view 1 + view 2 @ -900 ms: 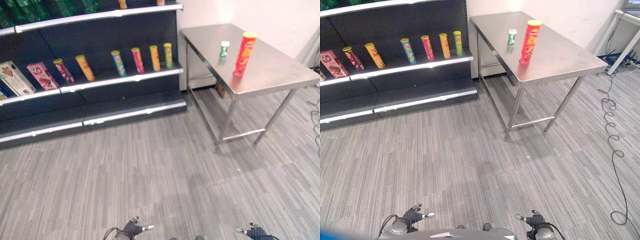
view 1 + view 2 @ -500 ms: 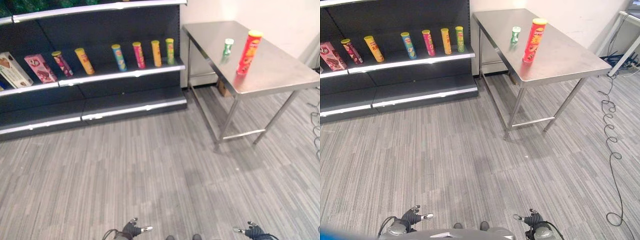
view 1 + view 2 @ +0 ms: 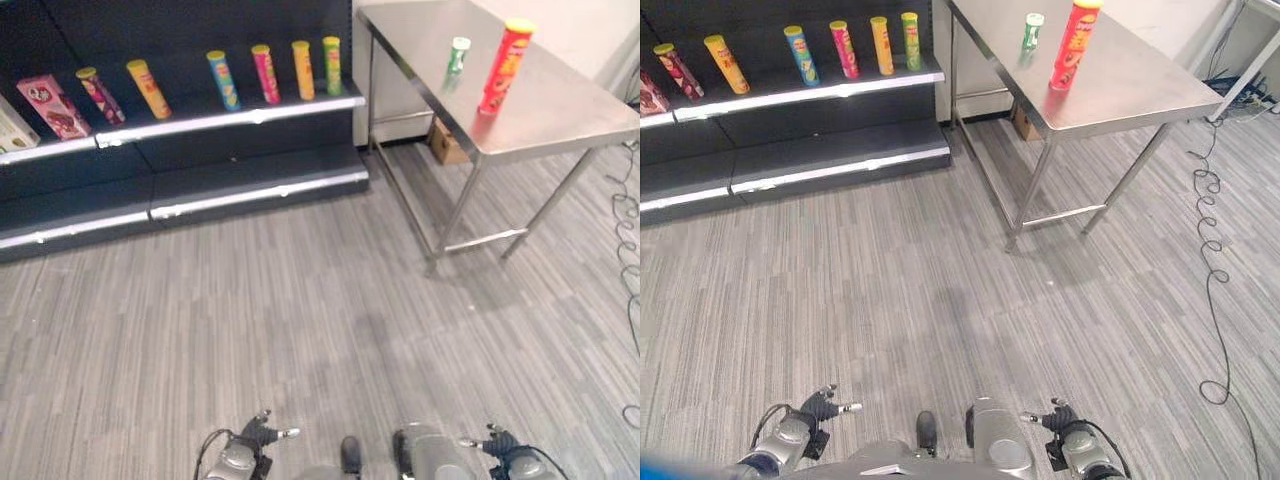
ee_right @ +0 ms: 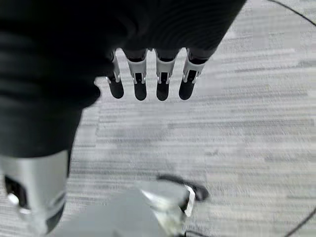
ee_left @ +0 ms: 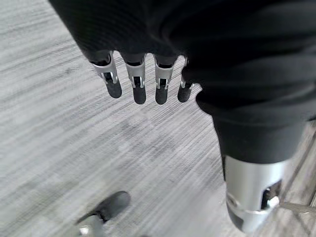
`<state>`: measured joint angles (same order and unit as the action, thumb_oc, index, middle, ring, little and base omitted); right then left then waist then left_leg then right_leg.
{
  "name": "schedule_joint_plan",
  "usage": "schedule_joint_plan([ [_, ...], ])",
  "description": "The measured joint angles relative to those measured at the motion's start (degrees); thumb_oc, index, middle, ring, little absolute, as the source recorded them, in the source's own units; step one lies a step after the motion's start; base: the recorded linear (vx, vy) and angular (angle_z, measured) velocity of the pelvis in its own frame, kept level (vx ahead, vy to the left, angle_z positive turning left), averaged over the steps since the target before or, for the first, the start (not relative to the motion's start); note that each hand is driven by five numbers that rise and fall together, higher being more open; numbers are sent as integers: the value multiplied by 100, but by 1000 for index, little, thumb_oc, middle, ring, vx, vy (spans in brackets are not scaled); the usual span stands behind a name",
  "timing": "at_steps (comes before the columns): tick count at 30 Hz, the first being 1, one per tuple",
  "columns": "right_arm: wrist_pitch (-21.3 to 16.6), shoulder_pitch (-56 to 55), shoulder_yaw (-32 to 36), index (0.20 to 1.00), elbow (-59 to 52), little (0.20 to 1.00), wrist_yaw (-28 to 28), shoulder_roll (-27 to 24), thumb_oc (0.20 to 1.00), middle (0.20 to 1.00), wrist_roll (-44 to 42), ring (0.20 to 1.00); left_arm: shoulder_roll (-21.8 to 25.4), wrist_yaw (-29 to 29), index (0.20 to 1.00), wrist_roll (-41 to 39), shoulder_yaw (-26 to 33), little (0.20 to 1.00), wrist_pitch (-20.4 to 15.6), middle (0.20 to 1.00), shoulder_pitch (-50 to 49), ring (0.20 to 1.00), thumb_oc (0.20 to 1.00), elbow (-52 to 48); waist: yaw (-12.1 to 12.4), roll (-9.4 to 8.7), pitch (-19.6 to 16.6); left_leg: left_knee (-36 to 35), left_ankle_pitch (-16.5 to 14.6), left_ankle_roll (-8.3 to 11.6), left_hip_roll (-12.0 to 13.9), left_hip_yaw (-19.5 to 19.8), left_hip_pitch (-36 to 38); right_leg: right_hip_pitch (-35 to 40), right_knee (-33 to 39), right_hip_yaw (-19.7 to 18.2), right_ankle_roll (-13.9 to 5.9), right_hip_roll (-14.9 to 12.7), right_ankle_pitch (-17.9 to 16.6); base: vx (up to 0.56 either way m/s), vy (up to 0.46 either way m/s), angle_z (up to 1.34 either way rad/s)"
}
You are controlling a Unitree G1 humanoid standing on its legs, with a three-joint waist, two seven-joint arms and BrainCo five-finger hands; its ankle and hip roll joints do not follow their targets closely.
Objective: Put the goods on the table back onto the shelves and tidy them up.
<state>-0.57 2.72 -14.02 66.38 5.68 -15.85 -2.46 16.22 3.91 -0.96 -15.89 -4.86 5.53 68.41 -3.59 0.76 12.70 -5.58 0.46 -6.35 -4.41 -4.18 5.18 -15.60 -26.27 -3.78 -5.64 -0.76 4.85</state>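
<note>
On the steel table (image 3: 540, 120) at far right in the left eye view, a tall red can (image 3: 503, 66) and a small green can (image 3: 457, 55) stand upright near each other, while a row of coloured cans (image 3: 265, 74) lines the dark shelf (image 3: 230, 118) at far left. Over grey floor (image 5: 59, 148) in the left wrist view, the left hand (image 5: 143, 74) hangs with fingers (image 5: 139, 89) relaxed and empty. Over the same floor in the right wrist view, the right hand (image 4: 148, 69) hangs with fingers (image 4: 163, 84) released, grasping nothing.

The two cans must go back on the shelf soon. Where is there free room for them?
On the middle shelf, the gap between the orange can and the blue can is bare. The blue-to-green can row is crowded.
</note>
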Motion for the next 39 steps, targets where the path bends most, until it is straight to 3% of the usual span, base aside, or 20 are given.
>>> schedule_joint_plan([
  [3,-9,1,6,1000,-6,1000,2,2,1000,1000,-10,1000,4,5,1000,0,3,1000,2,1000,5,1000,1000,28,-112,-50,4,31,-30,-25,-15,72,-12,-55,1225,-53,-79,52,-69,235,-38,17],
  [4,-7,-68,5,1000,-23,1000,2,19,1000,1000,-10,1000,-16,4,1000,0,5,1000,2,1000,167,1000,1000,210,-193,-193,-1,30,-83,-50,-67,199,-4,-64,2327,-120,-182,60,-353,332,-61,34],
  [6,30,-142,23,1000,-36,1000,8,34,1000,1000,-7,1000,-29,-2,1000,13,5,1000,2,1000,200,1000,1000,233,-281,-406,-3,31,-229,-83,-119,344,141,-135,3094,29,-209,37,-688,381,-98,43],
  [7,38,-203,26,1000,-28,1000,9,33,1000,1000,-5,1000,-50,-16,1000,27,4,1000,-2,1000,189,1000,1000,226,-305,-446,-19,3,-303,-54,-113,404,214,-96,3180,382,-196,-36,-748,265,-84,40],
  [10,72,-354,76,1000,-10,1000,11,14,1000,1000,0,1000,-101,-26,1000,192,-1,1000,-10,1000,-20,1000,1000,201,-373,-490,-170,-2,-596,121,-65,630,606,3,2542,646,-140,-165,-793,289,-122,39],
  [11,72,-419,106,1000,-5,1000,10,-57,1000,1000,2,1000,-231,-29,1000,213,-8,1000,5,1000,-321,1000,1000,299,-411,-195,-473,-3,-960,396,292,739,896,234,2427,813,106,79,-1100,391,-230,47],
  [13,64,-498,108,1000,-22,1000,7,-229,1000,1000,1,1000,-321,-34,1000,224,-11,1000,-9,1000,-299,1000,1000,350,-400,76,-701,54,-995,617,701,820,1106,585,2585,887,206,474,-1097,307,-212,49],
  [17,-34,-215,119,1000,-34,1000,20,-462,1000,1000,-11,1000,-299,-28,1000,223,-16,1000,-7,1000,-166,1000,1000,358,-389,24,-755,554,-870,905,826,837,1085,1004,2836,1026,635,596,-920,239,-177,19],
  [19,-69,-179,101,1000,-27,1000,22,-498,1000,1000,-22,1000,-314,-28,1000,213,-50,1000,-4,1000,-129,1000,1000,365,-389,-45,-821,1191,-924,1198,884,829,870,1244,3029,1031,791,694,-870,214,-153,6],
  [23,-71,-238,-4,1000,-25,1000,20,-445,1000,1000,-32,1000,-344,-30,1000,182,8,1000,0,1000,-110,1000,1000,351,-428,-46,-821,2402,-1076,1490,945,967,457,1525,3177,920,1053,848,-819,203,-123,-15],
  [24,-67,-322,-3,1000,-19,1000,17,-430,1000,1000,-33,1000,-369,-31,1000,170,48,1000,-1,1000,-58,1000,1000,349,-434,-32,-817,3100,-1084,1744,998,958,179,1666,3180,908,1222,909,-698,262,-156,2],
  [26,-53,-379,7,1000,52,1000,17,-371,1000,1000,-34,1000,-380,-28,1000,171,43,1000,-4,1000,-19,1000,1000,287,-367,-82,-767,4662,-558,1997,902,979,-594,1779,3158,853,1439,921,-572,249,-145,-5],
  [28,-15,-204,-58,1000,414,1000,20,-236,1000,1000,-30,1000,-365,-33,1000,168,30,1000,13,1000,-22,1000,1000,280,-282,-255,-609,5592,-363,1719,906,767,-1251,1991,3200,781,1584,814,-521,132,-63,-10],
  [29,31,-193,-58,1000,468,1000,21,-145,1000,1000,-30,1000,-331,-30,1000,165,28,1000,8,1000,38,1000,1000,238,-230,-409,-503,5281,-478,1395,1020,308,-1532,2029,3209,844,1596,671,-585,149,-11,5],
  [31,28,-129,-29,1000,409,1000,31,-163,1000,1000,-28,1000,-292,-23,1000,117,42,1000,1,1000,97,1000,1000,78,-150,-424,-348,4272,-478,1391,994,364,-2012,2135,3181,841,1556,577,-525,221,32,6],
  [33,40,25,-43,1000,435,1000,35,-151,1000,1000,-25,1000,-276,-7,1000,116,-10,1000,-4,1000,164,1000,1000,109,-47,-428,-180,1629,-261,1270,832,345,-1959,2164,3191,731,1232,475,-436,216,61,-4],
  [35,33,262,-44,1000,488,1000,53,-184,1000,1000,-22,1000,-243,15,1000,110,-3,1000,2,1000,103,1000,1000,92,18,-165,41,-21,224,1247,796,637,-2075,2415,3192,610,1070,599,-349,380,83,-29],
  [36,33,262,-44,1000,488,1000,53,-184,1000,1000,-22,1000,-243,15,1000,110,-3,1000,2,1000,103,1000,1000,92,18,-165,41,-21,224,1247,796,637,-2075,2415,3192,610,1070,599,-349,335,77,-74],
  [37,-5,231,-31,1000,486,1000,103,-242,1000,1000,-17,1000,-288,19,1000,50,82,1000,-3,1000,-53,1000,1000,110,182,-58,83,-22,289,1281,712,1118,-2198,2669,3193,338,1208,698,-214,163,61,-77],
  [39,-20,197,-32,1000,518,1000,139,-266,1000,1000,-16,1000,-275,26,1000,-51,105,1000,-1,1000,-117,1000,1000,116,238,-70,79,22,294,1273,580,1100,-2196,2835,3189,172,1232,680,-131,167,72,-70],
])
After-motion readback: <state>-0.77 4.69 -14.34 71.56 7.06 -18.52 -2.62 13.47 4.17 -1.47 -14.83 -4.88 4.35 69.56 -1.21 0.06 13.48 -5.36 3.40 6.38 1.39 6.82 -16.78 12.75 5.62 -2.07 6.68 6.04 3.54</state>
